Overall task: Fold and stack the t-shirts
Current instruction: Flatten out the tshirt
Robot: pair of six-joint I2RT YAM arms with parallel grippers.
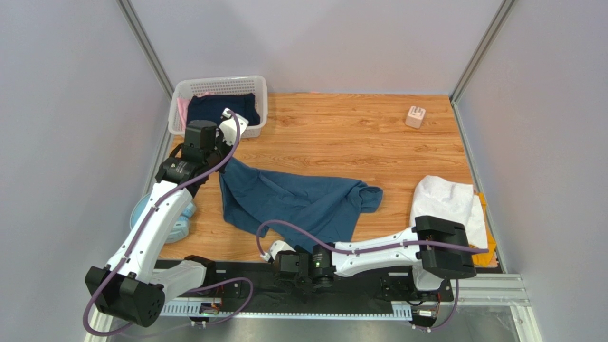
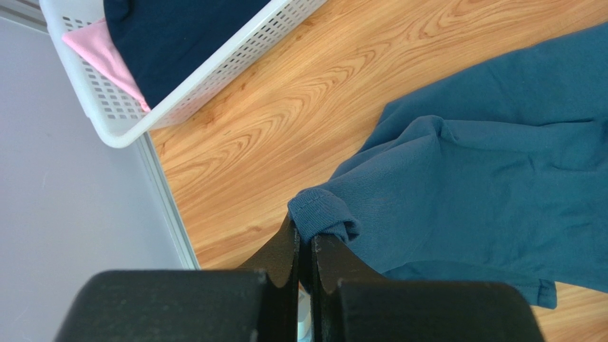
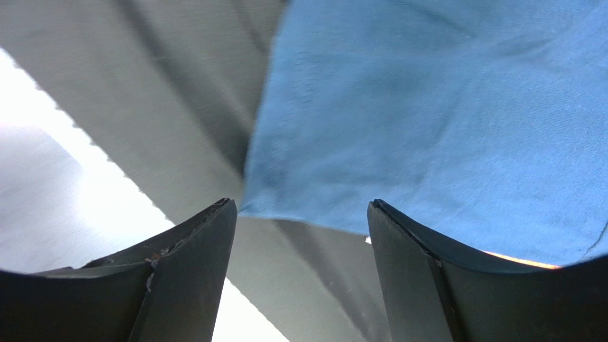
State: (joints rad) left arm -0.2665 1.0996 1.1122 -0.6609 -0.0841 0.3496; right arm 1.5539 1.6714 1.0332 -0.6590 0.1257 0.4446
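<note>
Left wrist view: the left gripper (image 2: pixel 305 241) is clamped tight on a hemmed corner of the teal t-shirt (image 2: pixel 485 178). The shirt lies rumpled on the wooden table (image 2: pixel 285 92), just beside the white lattice basket (image 2: pixel 214 75) on its near side. The right gripper (image 3: pixel 300 208) stands wide, holding nothing, at the shirt edge farthest from the basket. The left pinch takes only a small nub of cloth, so a hard pull could slip it. The right jaws may also close short of the edge and miss.
</note>
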